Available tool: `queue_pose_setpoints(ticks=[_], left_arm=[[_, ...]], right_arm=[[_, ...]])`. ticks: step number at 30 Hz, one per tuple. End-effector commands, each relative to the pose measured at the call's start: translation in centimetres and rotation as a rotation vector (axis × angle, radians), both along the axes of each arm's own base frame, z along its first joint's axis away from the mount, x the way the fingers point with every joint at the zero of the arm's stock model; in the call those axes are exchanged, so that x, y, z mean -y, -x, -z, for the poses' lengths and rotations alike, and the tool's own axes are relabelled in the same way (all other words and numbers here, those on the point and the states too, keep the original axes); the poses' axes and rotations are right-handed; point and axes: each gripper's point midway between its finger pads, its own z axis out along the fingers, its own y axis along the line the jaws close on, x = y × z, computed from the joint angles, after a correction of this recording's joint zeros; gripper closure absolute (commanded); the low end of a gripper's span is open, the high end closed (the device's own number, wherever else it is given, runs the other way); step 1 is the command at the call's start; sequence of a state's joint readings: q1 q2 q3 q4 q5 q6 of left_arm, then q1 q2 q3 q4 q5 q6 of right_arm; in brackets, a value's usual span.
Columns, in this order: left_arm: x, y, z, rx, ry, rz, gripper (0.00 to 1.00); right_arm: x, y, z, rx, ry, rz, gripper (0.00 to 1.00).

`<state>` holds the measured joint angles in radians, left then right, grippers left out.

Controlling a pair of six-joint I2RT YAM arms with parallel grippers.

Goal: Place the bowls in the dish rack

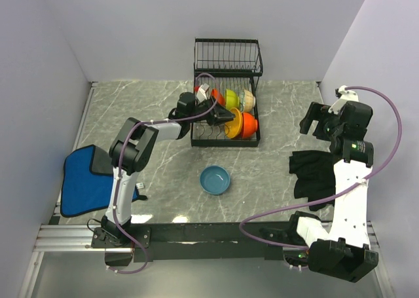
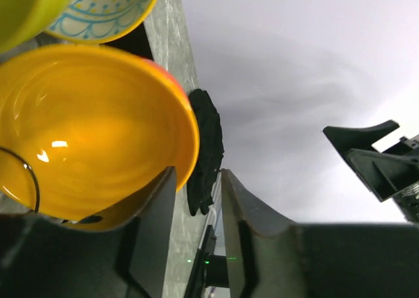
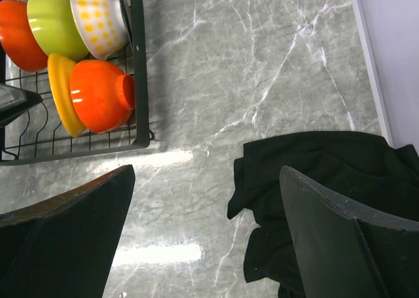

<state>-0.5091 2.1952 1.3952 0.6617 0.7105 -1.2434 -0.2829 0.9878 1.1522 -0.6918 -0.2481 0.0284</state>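
My left arm [image 1: 134, 144] reaches forward and to the right from its base, with the elbow raised and the forearm roughly level. My left gripper [image 1: 226, 117] is rolled onto its side, and its jaws stand parted with a clear gap between the fingers [image 2: 252, 226]. My right arm [image 1: 350, 186] reaches forward from its base, wrist bent toward the left. My right gripper [image 1: 314, 122] points to the left, slanting down, with its fingers [image 3: 65, 232] spread wide.
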Motion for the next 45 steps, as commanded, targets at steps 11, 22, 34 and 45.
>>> queue_pose_setpoints(ticks=[11,22,34,45], left_arm=[[-3.2,-0.5,-4.5,0.262,-0.293,-0.073,0.48],[-8.0,7.3,-6.2,0.7,-0.462,0.243,0.42],[-11.9,23.5,0.7,1.299,-0.714,0.93,0.41],[-9.0,26.4,4.0,1.463,-0.797,0.989,0.4]], right_arm=[[-1.0,-0.1,-2.1,0.104,-0.025,-0.024,0.0],[-2.6,1.6,-2.2,0.166,-0.051,-0.067,0.0],[-4.0,4.6,-1.0,0.236,-0.071,-0.077,0.0],[-4.6,6.8,-1.9,0.281,-0.063,-0.076,0.0]])
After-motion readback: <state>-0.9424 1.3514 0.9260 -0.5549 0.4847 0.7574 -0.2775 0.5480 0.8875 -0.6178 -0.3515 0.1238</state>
